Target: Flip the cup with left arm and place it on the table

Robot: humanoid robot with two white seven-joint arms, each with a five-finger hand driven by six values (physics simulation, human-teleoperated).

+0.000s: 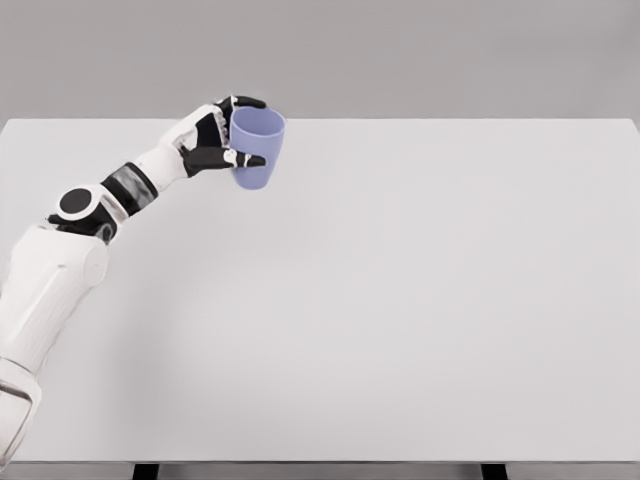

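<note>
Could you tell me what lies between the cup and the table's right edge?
Nothing: in the head view, the table is bare right of the cup held by the left robot hand.

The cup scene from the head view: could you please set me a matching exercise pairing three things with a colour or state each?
Column one:
1. cup
2. left hand
3. table

Column two:
A. white, bare where the point lies
B. lilac-blue, mouth up, slightly tilted
C. fingers wrapped around something

Pairs: 1-B, 2-C, 3-A
</note>
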